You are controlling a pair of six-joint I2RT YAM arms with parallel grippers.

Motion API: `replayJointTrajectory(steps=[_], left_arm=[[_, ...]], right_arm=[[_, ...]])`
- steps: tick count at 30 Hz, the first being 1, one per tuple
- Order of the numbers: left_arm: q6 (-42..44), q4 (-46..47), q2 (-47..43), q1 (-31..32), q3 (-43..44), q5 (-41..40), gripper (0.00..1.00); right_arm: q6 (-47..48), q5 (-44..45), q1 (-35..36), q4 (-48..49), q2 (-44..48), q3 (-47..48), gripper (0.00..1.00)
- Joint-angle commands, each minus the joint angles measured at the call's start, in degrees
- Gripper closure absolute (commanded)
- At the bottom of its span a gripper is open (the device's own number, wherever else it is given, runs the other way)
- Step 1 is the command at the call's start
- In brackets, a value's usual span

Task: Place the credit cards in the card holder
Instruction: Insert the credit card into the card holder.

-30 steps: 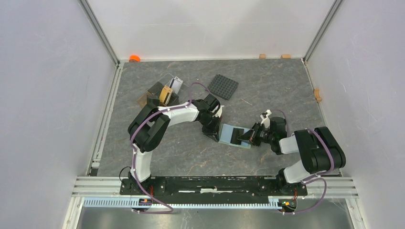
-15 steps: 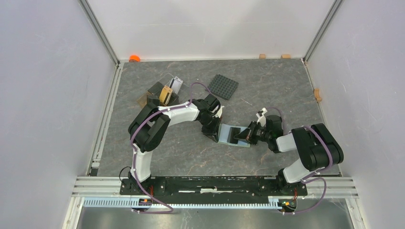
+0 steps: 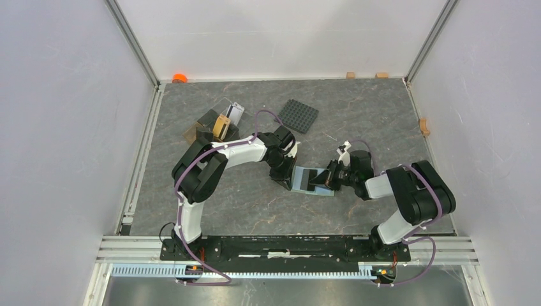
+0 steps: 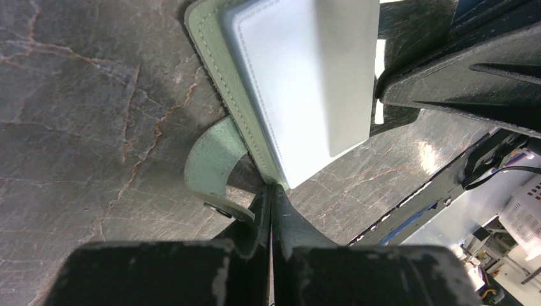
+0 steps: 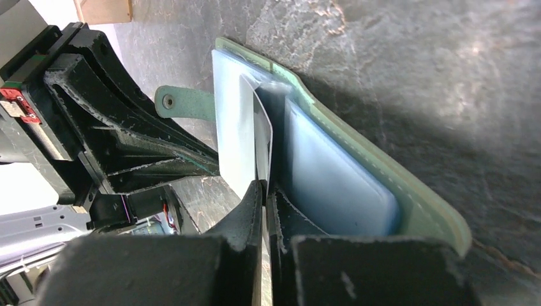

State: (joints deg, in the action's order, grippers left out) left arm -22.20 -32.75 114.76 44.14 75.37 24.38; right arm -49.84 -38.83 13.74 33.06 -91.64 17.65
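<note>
The card holder lies open mid-table, sage-green outside and light blue inside. My left gripper is shut on its left edge, next to the snap strap; the jaws meet on the rim. My right gripper comes from the right, shut on a thin grey credit card. The card stands on edge and its far end sits inside the holder's pocket. More credit cards, tan-gold and white-grey, stand in the brown tray.
The brown open tray sits at the back left and a black studded square plate behind the holder. An orange object and small wooden blocks lie along the walls. Metal rails border the left side.
My right gripper has moved left toward the holder, pushing the card further into the pocket. The left gripper and the holder have stayed in place.
</note>
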Motion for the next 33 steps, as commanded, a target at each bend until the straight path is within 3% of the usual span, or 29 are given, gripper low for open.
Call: replayJointTrajectory(steps=[1,10,17,25,33], left_arm=[[2.1,2.7,1.27,1.0,1.55,1.81,0.98],[1.02,2.52,1.01,0.77,1.1,0.42,0.98],[0.93,2.34,0.3,0.51,1.0,-0.73,0.98],[0.75,2.34,0.18,0.51,1.07,-0.39,0.98],[0.62,2.53,0.01,0.51,1.12,0.24,0.98]], right_arm=[[5.1,5.38,1.98,-7.81,-2.35,2.26,0.93],[14.11,12.96,3.58,-21.16,1.86,8.26,0.84],[20.07,18.88,3.67,-30.97,7.57,12.55,0.71],[24.2,21.71,3.73,-36.52,11.16,15.16,0.54],[34.6,22.77,4.27,-42.45,11.74,18.97,0.4]])
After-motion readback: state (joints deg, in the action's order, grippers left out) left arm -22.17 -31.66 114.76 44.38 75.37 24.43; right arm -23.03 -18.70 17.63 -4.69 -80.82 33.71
